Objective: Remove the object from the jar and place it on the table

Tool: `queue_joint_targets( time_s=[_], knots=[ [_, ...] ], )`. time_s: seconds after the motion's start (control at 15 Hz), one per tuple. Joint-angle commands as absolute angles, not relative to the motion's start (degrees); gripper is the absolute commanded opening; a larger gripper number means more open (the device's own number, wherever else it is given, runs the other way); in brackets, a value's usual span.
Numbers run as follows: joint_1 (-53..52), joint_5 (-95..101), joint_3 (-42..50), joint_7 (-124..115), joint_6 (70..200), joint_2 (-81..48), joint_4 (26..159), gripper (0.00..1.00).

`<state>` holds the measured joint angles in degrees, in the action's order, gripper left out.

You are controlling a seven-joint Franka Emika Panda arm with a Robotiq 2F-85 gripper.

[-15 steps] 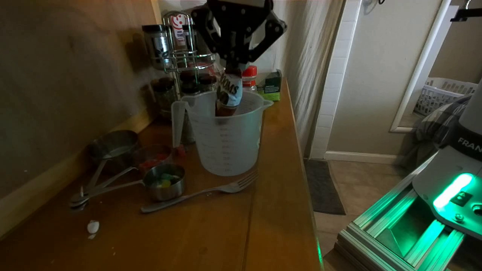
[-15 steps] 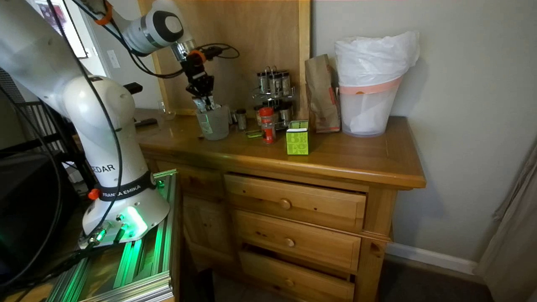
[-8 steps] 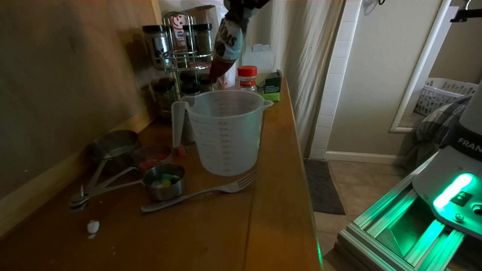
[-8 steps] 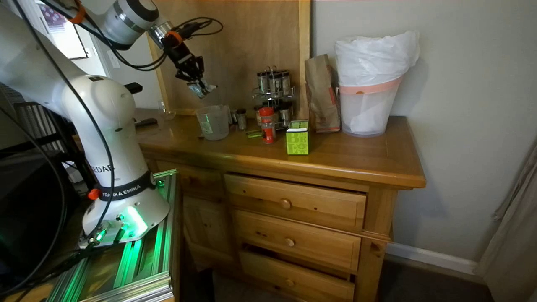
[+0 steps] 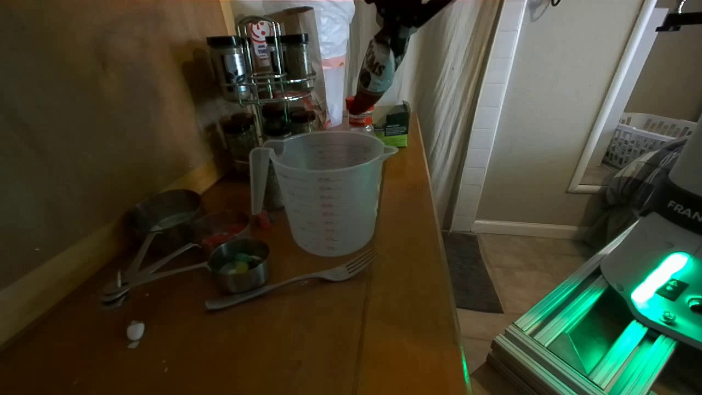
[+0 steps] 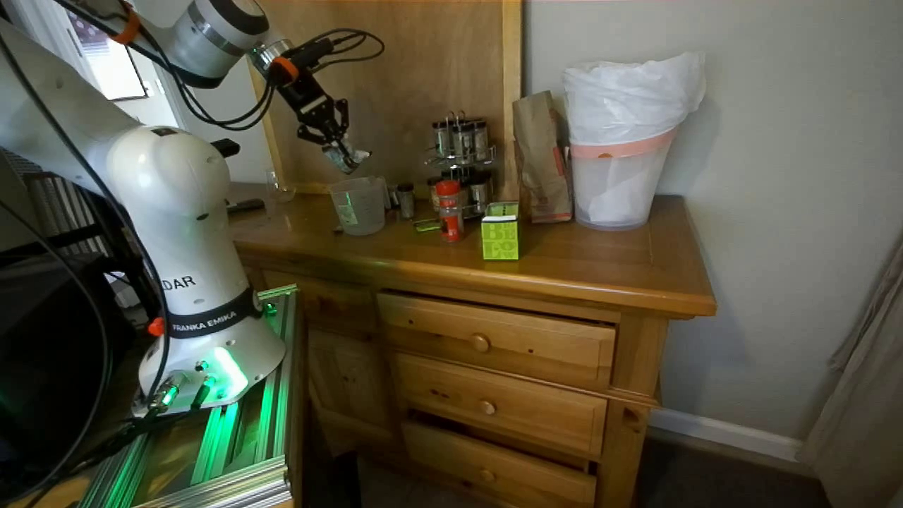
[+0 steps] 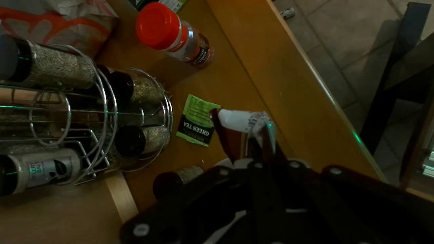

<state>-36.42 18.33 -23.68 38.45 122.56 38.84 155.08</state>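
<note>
Packet (image 5: pixel 377 66) was out of the jug (image 5: pixel 332 211), in the air at about 1 o'clock of it in an exterior view, tilted, apart from the rim. Jaws were clamped on its upper end, nothing else held. Across it, left to right: loose dark red tip, pale printed band, pinched end. Seemed light, soft, slick film; likelier to sag or slip than break; contents hidden. Best hold was probably that end, pinched flat. Letting go looked like the step left.

Worktop (image 5: pixel 296 351) was smooth brown wood, slightly glossy. From the jug: white bit (image 5: pixel 135 330) and cups (image 5: pixel 239 280) at 8 o'clock, rack (image 5: pixel 266 101) at 11, fork (image 5: pixel 339 272) at 7, tines just beside the base. In an exterior view, pepper (image 6: pixel 450 215) and tea box (image 6: pixel 500 241) sat near 3. Wrist view: sachet (image 7: pixel 197 120) lay flat.

Room: arm base (image 6: pixel 208 344) glowed green at 8, panel (image 6: pixel 402 77) stood at 12, curtain (image 6: pixel 857 395) hung at 4.
</note>
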Motion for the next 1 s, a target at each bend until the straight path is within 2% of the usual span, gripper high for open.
queue_joint_targets(
  time_s=[0.0, 0.47, 0.93],
  knots=[
    [-35.64, 19.81, -20.34, 33.88, 123.1, 40.34, 155.38, 0.01],
    [-30.81, 14.33, -8.55, 32.57, 120.62, 41.61, 155.94, 0.01],
    [-30.2, 7.95, -8.48, 32.71, 123.46, 34.65, 157.71, 0.01]
  ],
)
